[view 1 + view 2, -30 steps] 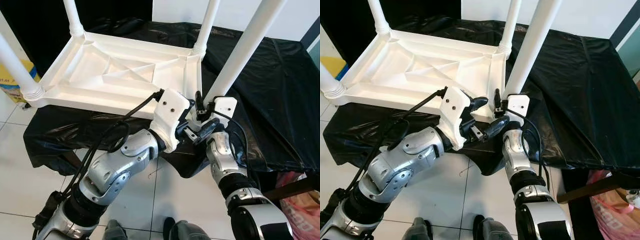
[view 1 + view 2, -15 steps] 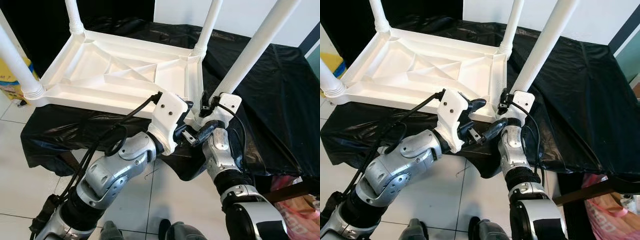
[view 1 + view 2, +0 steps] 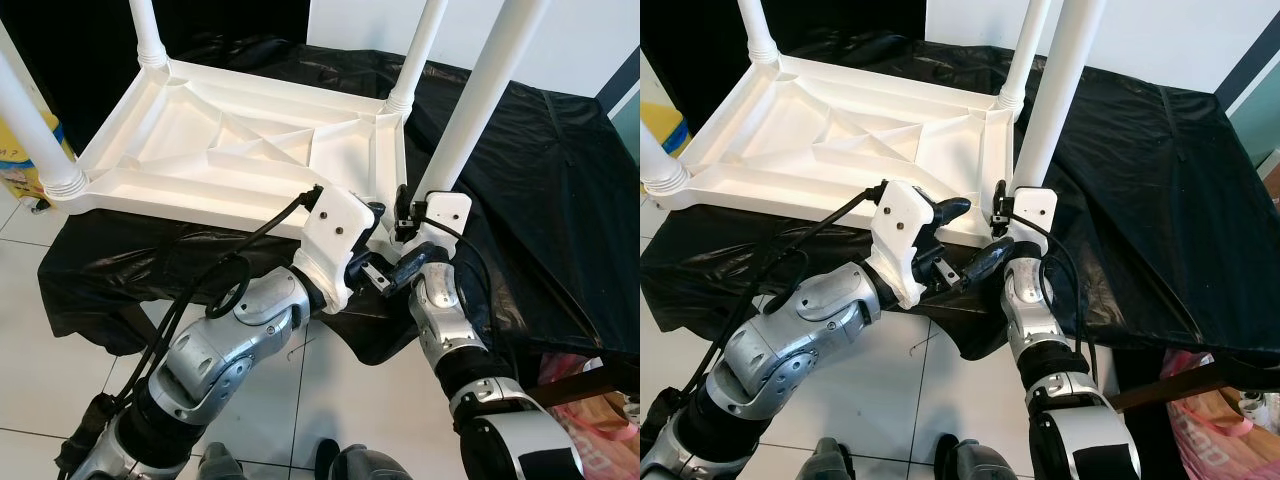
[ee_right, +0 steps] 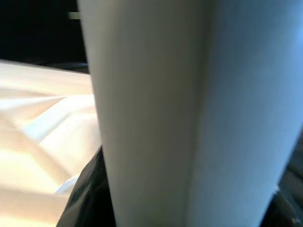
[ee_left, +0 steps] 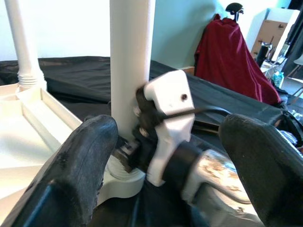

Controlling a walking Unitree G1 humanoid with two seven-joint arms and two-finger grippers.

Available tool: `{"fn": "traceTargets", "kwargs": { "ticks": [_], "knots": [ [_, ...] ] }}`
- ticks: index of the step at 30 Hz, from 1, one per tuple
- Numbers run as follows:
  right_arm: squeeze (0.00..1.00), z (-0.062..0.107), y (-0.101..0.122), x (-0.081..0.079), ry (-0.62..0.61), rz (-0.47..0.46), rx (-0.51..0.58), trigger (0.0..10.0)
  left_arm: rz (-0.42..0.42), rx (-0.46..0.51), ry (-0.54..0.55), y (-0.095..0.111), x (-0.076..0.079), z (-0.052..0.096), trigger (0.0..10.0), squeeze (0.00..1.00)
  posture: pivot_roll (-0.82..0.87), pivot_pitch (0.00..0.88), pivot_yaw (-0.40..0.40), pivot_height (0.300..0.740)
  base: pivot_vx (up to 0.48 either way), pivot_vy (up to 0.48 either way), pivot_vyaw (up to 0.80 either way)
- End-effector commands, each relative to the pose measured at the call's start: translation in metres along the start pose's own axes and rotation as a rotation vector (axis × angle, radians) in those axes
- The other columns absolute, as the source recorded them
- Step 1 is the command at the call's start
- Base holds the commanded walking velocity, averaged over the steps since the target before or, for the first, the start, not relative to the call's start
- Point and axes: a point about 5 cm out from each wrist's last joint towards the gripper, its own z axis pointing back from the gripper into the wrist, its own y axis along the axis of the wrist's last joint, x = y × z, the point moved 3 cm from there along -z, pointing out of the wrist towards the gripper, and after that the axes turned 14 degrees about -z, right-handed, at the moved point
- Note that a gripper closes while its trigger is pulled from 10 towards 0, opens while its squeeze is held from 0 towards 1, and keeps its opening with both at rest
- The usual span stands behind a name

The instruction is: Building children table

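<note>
White plastic tabletop [image 3: 250,150]: lying upside down on the black plastic sheet [image 3: 540,170] that is covering the work surface, so its four corner sockets are facing up to take legs.
Three fitted white plastic legs [image 3: 40,130]: standing upright in the far-left, near-left and far-right corners, which suggests only the near-right corner is being worked on.
Left gripper [image 5: 168,156]: hovering at the tabletop's near-right corner with its two black fingers [image 5: 80,165] spread wide and gripping nothing; it is probably waiting to steady the corner or the leg.
Fourth white tubular leg [image 3: 1055,95]: rising steeply from the near-right corner socket, its base sitting in or on the threaded collar as the left wrist view shows; whether it is fully seated I cannot tell.
Right gripper [image 3: 405,235]: clenched around the fourth leg just above the socket, the leg filling its wrist view [image 4: 156,113]; holding low is likely giving control for pushing or twisting the leg home.
Stage: judged to be the last leg's fitting.
</note>
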Motion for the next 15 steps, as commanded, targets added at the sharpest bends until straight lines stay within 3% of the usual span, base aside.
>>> {"fn": "traceTargets", "kwargs": {
  "ticks": [1, 7, 15],
  "knots": [
    [0.00, 0.024, -0.039, 0.007, 0.011, 0.015, -0.182, 10.0, -0.005, 0.024, -0.082, 0.002, 0.008, 0.000, 10.0, 0.00, 0.15, 0.181, -0.156, 0.740, 0.000, 0.000, 0.00],
    [0.00, 0.026, -0.040, 0.012, 0.096, 0.018, -0.219, 10.0, -0.009, 0.031, -0.077, 0.002, 0.004, 0.000, 10.0, 0.00, 0.13, 0.193, -0.147, 0.740, 0.000, 0.000, 0.00],
    [0.00, 0.025, -0.046, 0.022, 0.030, -0.064, -0.267, 10.0, -0.017, 0.020, -0.078, -0.001, 0.003, 0.000, 10.0, 0.00, 0.12, 0.182, -0.140, 0.740, 0.000, 0.000, 0.00]
  ]
}}
